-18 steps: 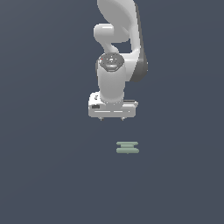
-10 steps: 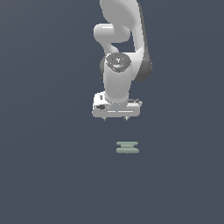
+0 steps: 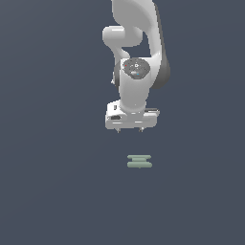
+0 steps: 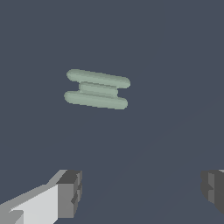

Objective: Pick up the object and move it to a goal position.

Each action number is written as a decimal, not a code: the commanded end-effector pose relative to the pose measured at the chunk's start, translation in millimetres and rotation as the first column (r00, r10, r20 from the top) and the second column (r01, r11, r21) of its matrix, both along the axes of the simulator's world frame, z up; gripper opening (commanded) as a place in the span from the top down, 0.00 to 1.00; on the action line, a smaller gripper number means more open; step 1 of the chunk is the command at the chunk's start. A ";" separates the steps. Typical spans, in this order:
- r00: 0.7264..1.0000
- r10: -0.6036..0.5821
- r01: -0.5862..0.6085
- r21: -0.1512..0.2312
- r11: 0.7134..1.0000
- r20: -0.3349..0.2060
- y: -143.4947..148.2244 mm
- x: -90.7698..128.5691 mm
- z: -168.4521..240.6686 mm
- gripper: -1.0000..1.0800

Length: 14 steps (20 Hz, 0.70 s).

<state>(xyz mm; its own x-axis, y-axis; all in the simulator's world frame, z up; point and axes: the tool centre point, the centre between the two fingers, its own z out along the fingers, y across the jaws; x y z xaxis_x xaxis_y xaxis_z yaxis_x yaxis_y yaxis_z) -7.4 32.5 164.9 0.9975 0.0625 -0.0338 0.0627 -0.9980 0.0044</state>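
Fingers [image 4: 69, 194] spread wide on glossy white gripper [image 3: 129, 130]; matte sage double-bar object [image 3: 139, 161] apart.

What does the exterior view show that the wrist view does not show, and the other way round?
Only the exterior view shows most of the white arm and that the pincer hangs above the green object, slightly toward the exterior view's left of it. Only the wrist view shows the two fingertips close up, spread wide apart; both views show the narrow middle piece joining the object's two bars. Both show the object lying alone on the dark floor, untouched.
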 end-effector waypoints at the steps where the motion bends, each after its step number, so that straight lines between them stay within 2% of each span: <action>1: 1.000 0.018 -0.018 0.000 1.000 0.000 0.8 1.0 -1.1 0.04; 8: 0.993 0.119 -0.119 -0.002 0.993 0.000 4.0 7.4 -7.4 0.04; 14: 0.965 0.260 -0.260 -0.002 0.965 -0.001 8.9 16.2 -16.4 0.04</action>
<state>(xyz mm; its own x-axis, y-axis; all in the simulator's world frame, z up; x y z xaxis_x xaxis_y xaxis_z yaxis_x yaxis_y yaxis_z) 6.5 40.0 151.0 0.9587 0.2823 -0.0348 0.2827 -0.9592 0.0068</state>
